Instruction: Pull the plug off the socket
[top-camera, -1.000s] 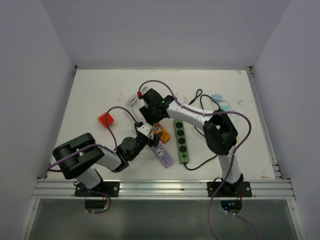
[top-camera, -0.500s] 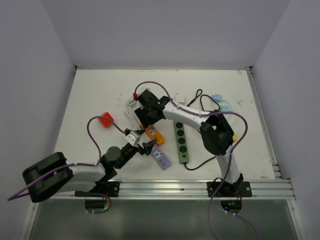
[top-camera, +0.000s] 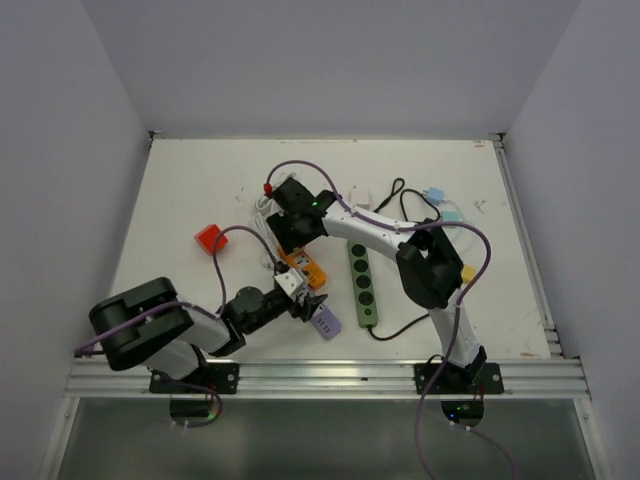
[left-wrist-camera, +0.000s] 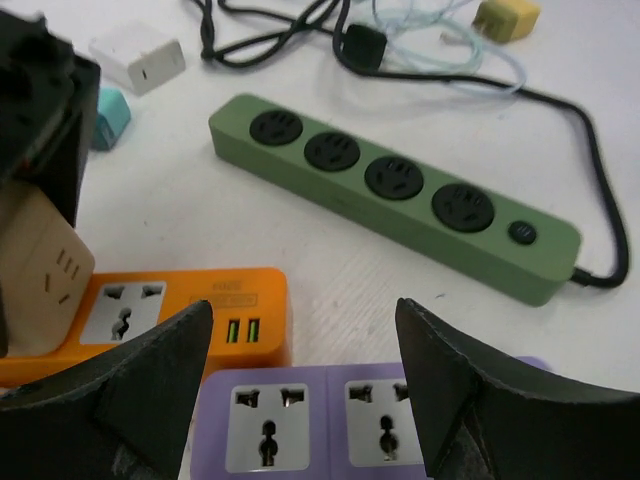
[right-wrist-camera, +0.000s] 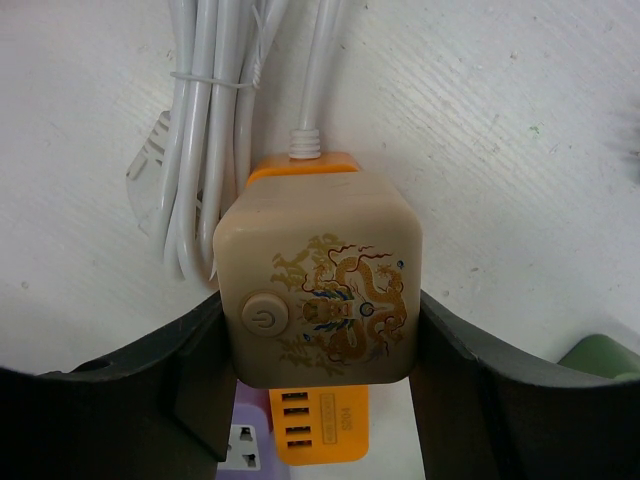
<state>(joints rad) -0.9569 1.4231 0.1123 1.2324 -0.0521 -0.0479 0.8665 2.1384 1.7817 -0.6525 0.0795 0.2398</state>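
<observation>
Since left claw (left-wrist-camera: 305, 320) was swung back: open, held over strip (left-wrist-camera: 240, 300).
Right claw (right-wrist-camera: 320, 330): clamped on plug (right-wrist-camera: 320, 270); pull awaited.

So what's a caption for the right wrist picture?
Right gripper grips the beige dragon-print plug on the orange power strip.

white table (top-camera: 200, 180) carries green power strip (top-camera: 362, 283), orange strip (top-camera: 303, 268) just beside purple strip (top-camera: 326, 320), red block (top-camera: 211, 238) well apart.
</observation>
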